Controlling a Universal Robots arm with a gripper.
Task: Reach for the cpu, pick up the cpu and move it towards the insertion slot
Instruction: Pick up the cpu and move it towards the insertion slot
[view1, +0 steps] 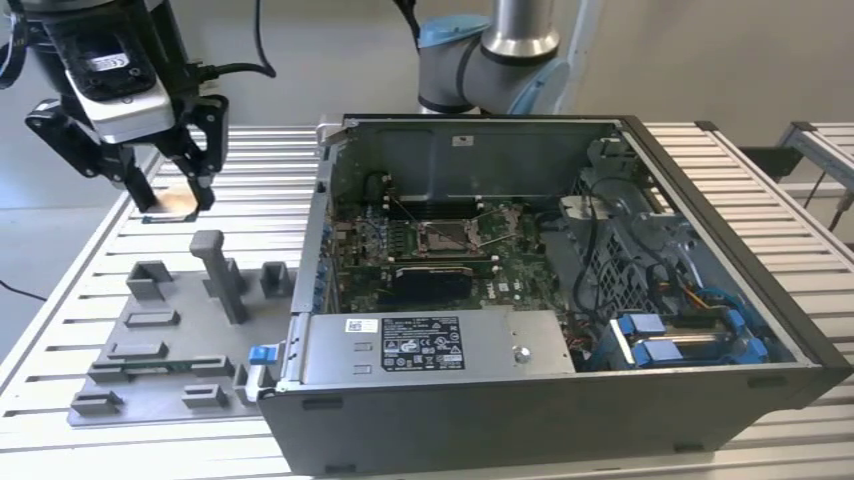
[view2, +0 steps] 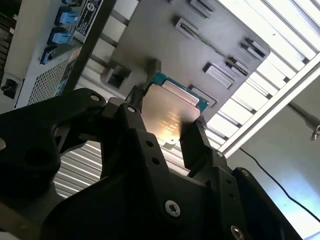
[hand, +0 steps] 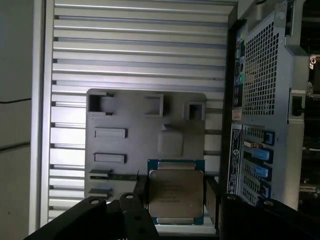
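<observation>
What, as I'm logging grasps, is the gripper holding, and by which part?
The gripper holds the cpu by two opposite edges, one finger on each side.

In the exterior view's upper left, the cpu (view1: 171, 208) is a pale sliver, mostly in plain view between the 2 fingers of the hand (view1: 170, 198). The arm (view1: 107, 40) above is cut by the frame edge. The insertion slot (view1: 451, 236) is too small to show its contacts. In both wrist views the cpu shows almost whole between the fingertips.
</observation>
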